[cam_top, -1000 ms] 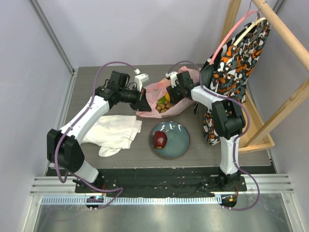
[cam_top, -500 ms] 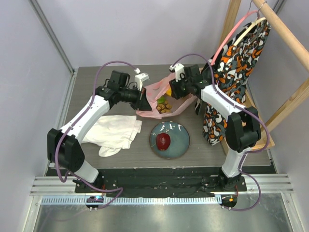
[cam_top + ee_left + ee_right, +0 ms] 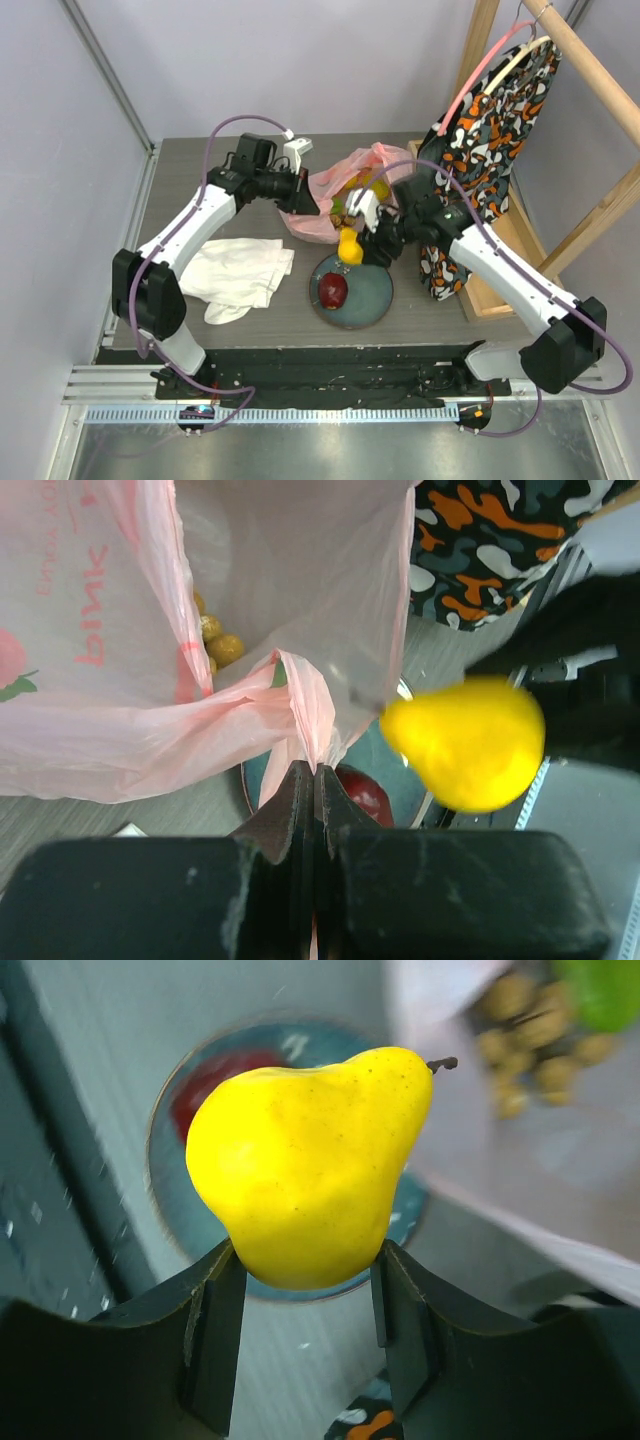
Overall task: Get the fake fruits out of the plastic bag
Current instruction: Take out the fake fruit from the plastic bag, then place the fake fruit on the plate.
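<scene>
At frame centre the right tool (image 3: pixel 356 241) grips a glossy yellow plastic pear (image 3: pixel 347 247) over the upper rim of a round blue-grey plate (image 3: pixel 375 300), which holds a dark red plastic apple (image 3: pixel 333 290). Just above, the left tool (image 3: pixel 304 204) meets the left edge of a crinkly translucent pink plastic bag (image 3: pixel 335 185).
</scene>
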